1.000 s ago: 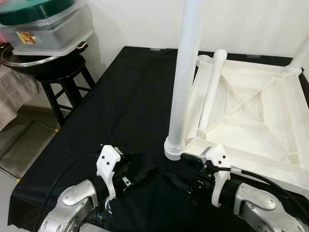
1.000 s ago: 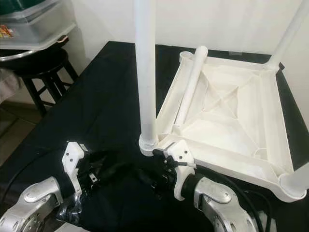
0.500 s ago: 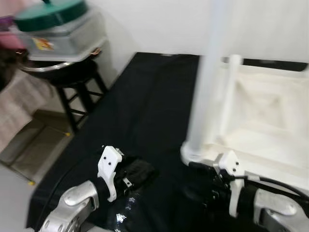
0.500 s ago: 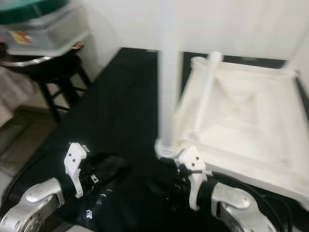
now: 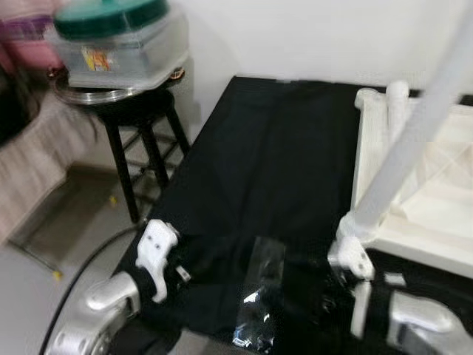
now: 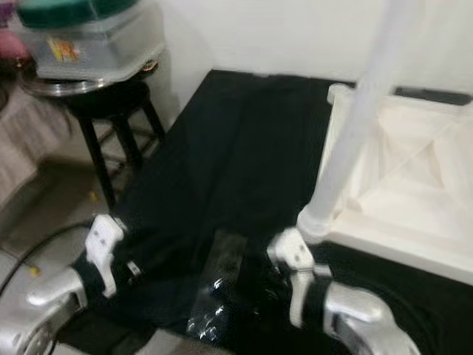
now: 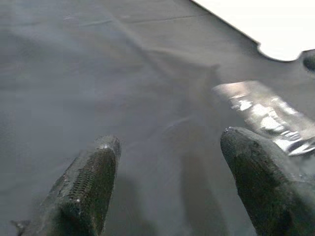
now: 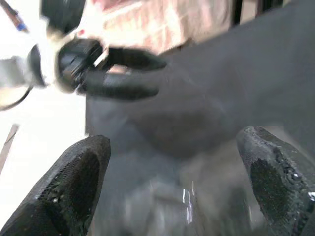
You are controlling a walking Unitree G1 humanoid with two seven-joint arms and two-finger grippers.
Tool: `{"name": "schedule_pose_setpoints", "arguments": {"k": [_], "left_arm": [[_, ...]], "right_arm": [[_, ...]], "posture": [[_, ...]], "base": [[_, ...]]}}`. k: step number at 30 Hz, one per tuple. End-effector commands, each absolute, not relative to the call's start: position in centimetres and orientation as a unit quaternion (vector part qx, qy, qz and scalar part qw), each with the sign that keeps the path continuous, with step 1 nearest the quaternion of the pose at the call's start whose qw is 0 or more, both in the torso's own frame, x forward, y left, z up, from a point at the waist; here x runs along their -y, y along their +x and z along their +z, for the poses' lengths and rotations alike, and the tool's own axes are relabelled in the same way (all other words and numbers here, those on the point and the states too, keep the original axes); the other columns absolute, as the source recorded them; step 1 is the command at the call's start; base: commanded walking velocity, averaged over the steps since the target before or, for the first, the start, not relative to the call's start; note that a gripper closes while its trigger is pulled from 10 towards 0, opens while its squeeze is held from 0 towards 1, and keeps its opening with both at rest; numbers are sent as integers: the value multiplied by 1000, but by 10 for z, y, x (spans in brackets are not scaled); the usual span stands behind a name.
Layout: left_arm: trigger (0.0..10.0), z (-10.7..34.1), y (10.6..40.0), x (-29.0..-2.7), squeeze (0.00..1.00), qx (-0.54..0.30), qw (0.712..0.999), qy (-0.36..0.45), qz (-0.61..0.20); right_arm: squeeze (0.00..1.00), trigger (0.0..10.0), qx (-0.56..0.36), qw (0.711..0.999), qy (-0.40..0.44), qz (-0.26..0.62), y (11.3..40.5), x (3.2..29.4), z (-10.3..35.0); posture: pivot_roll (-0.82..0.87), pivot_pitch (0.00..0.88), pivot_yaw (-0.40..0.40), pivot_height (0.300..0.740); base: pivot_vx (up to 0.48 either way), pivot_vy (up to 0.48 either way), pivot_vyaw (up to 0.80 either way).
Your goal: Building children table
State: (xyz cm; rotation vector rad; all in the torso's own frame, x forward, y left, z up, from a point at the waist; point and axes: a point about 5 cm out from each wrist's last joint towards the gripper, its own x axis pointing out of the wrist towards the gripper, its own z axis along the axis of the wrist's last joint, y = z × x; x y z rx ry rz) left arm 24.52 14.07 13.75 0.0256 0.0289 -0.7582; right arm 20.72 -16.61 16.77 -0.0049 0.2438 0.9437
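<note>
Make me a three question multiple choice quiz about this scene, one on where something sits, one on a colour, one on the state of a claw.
1. Where does the clear container with the lid sit?
A. On the black stool
B. On the black cloth
C. Inside the white table top

2. What colour is the container's lid?
A. Red
B. Green
C. Yellow

3. How are the left claw's fingers?
A. Shut on a table leg
B. Shut on the plastic bag
C. Open, holding nothing

Answers:
1. A, the container rests on the stool beside the black cloth.
2. B, the lid is green.
3. C, in the left wrist view the left claw has its fingers spread apart over the cloth, with the plastic bag lying ahead of them, not gripped.
</note>
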Motion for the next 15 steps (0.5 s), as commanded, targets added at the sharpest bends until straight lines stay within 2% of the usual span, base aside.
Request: {"name": "schedule_pose_setpoints", "arguments": {"k": [1, 5, 9, 15], "left_arm": [[10000, 135, 246, -141, 0, -11, 933, 17, -358], [10000, 136, 249, -136, 0, 10, 943, 3, -334], [10000, 136, 250, -136, 0, 11, 944, 0, -331], [10000, 137, 250, -136, 0, 25, 947, 10, -320]], "right_arm": [[0, 10000, -125, 890, 14, 438, 212, 166, 164], [0, 10000, -91, 904, 29, 417, 233, 152, 166], [0, 10000, -89, 906, 32, 413, 236, 149, 165], [0, 10000, -82, 912, 61, 397, 247, 124, 153]], "posture": [[-19, 173, 50, 740], [-26, 176, 44, 740], [-24, 175, 45, 740], [-5, 172, 43, 740]], "base": [[0, 0, -800], [0, 0, -800], [0, 0, -800], [0, 0, -800]]}}
